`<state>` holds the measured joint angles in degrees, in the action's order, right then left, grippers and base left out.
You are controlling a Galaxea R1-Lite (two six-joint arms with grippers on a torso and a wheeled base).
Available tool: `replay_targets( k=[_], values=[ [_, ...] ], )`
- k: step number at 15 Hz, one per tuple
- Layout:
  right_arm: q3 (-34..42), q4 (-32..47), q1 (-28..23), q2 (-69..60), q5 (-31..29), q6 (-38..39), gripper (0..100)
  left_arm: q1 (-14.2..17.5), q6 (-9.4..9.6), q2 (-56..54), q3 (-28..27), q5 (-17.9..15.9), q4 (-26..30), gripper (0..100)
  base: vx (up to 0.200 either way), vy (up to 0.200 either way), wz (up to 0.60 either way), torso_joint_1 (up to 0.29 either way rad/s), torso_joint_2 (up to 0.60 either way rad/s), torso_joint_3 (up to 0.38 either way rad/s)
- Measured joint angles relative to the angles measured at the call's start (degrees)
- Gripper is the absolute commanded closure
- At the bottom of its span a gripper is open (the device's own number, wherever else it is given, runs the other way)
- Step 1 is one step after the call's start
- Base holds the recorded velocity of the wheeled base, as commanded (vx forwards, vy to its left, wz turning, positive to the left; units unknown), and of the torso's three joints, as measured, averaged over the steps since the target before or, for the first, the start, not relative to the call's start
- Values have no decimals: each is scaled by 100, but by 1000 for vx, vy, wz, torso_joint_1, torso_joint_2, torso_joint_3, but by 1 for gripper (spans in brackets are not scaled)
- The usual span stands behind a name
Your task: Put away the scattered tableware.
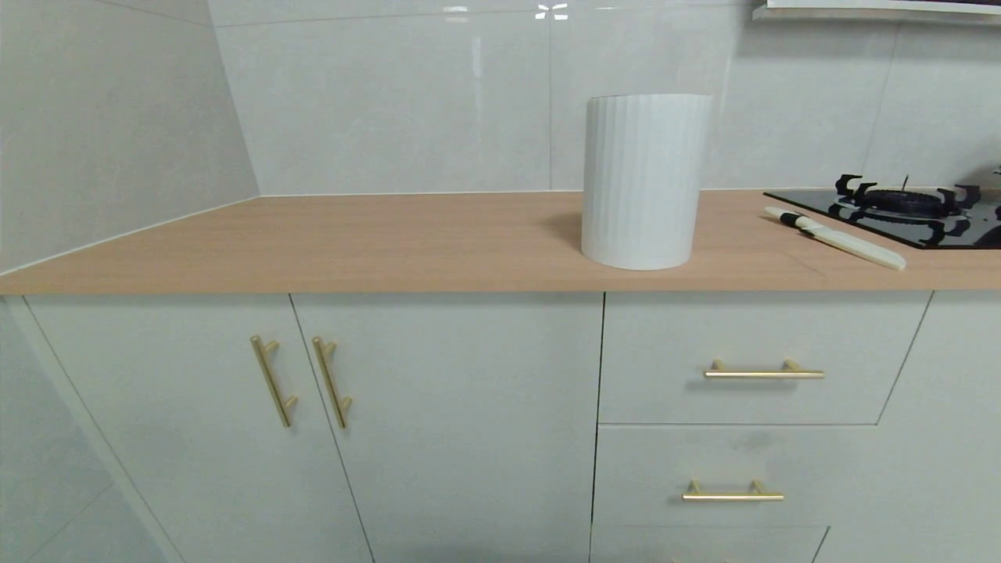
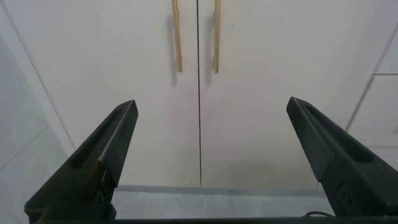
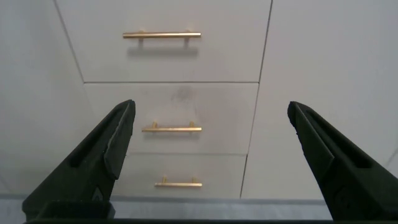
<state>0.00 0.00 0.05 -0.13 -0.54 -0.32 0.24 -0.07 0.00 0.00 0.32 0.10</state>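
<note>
Wide counter (image 1: 352,234) room left of the canister (image 1: 643,181); knife (image 1: 837,237) and hob (image 1: 899,207) stand right.

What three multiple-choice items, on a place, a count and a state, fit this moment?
1. Where does the knife lie? A. On the counter, between the white container and the stove. B. In a drawer. C. In a gripper.
2. How many drawer handles does the right wrist view show? A. One. B. Three. C. Five.
3. How are the left gripper and right gripper? A. Both shut. B. One holds a spoon. C. Both open, empty.
1 A: it rests beside the stove. 2 B: three gold bars, stacked. 3 C: jaws wide apart, nothing between.
</note>
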Motion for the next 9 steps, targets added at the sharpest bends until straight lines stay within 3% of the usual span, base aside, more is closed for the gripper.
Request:
replay_targets(
  k=[2,9],
  values=[
    [0,0,5,0,0,0,0,0,0,0,0,0,0,0,200,0,0,10,2,0],
    [0,0,5,2,2,0,0,0,0,0,0,1,0,0,0,0,0,0,0,0]
  ],
)
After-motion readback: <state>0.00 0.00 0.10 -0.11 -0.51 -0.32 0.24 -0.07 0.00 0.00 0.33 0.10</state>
